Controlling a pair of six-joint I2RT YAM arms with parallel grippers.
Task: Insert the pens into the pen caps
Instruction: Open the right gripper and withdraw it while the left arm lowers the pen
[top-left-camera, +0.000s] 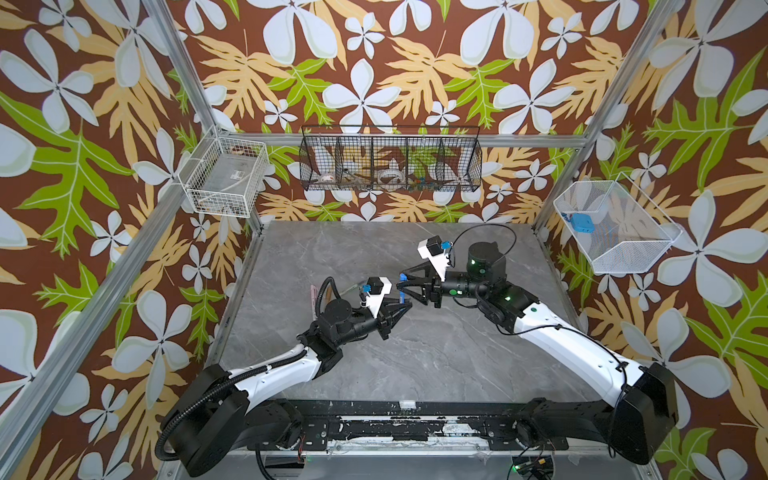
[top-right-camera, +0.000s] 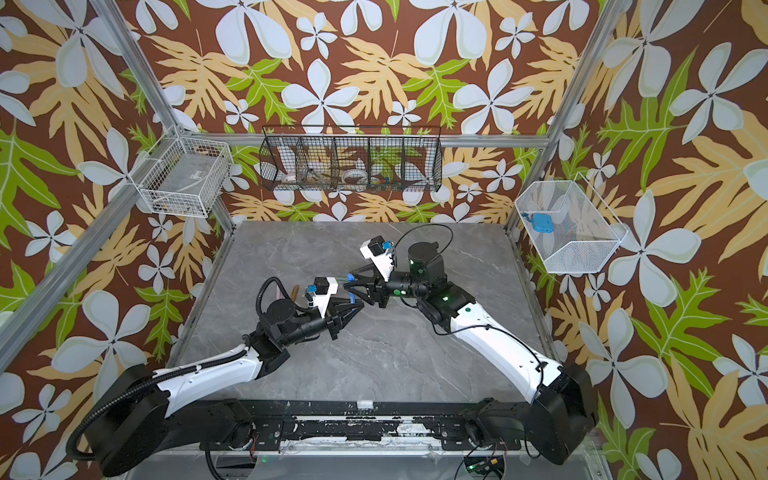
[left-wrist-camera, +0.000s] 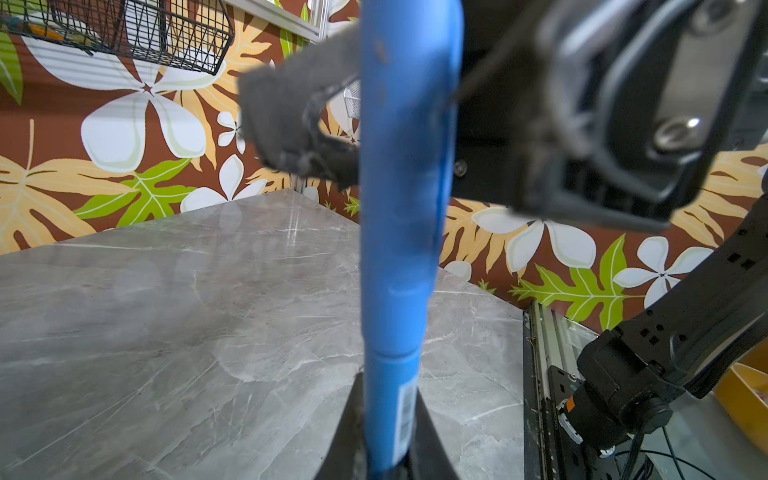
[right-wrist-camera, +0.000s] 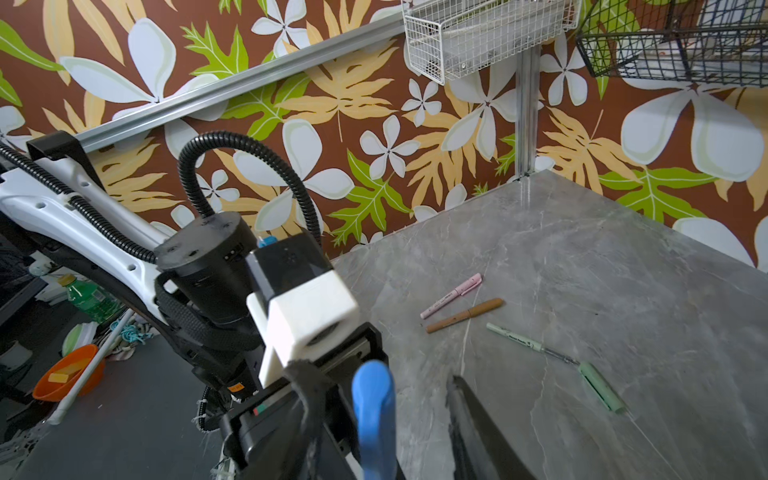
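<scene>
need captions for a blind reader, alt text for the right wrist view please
The capped end of a blue pen fills the foreground between the open fingers of the right gripper. On the grey table lie a pink pen, a brown pen and a green pen with its cap loose by its tip.

I read this as robot lab cell: aluminium frame (top-left-camera: 532, 141), printed floral backdrop (top-left-camera: 374, 62), wire baskets (top-left-camera: 390, 166), marble-look bench (top-left-camera: 415, 353).
</scene>
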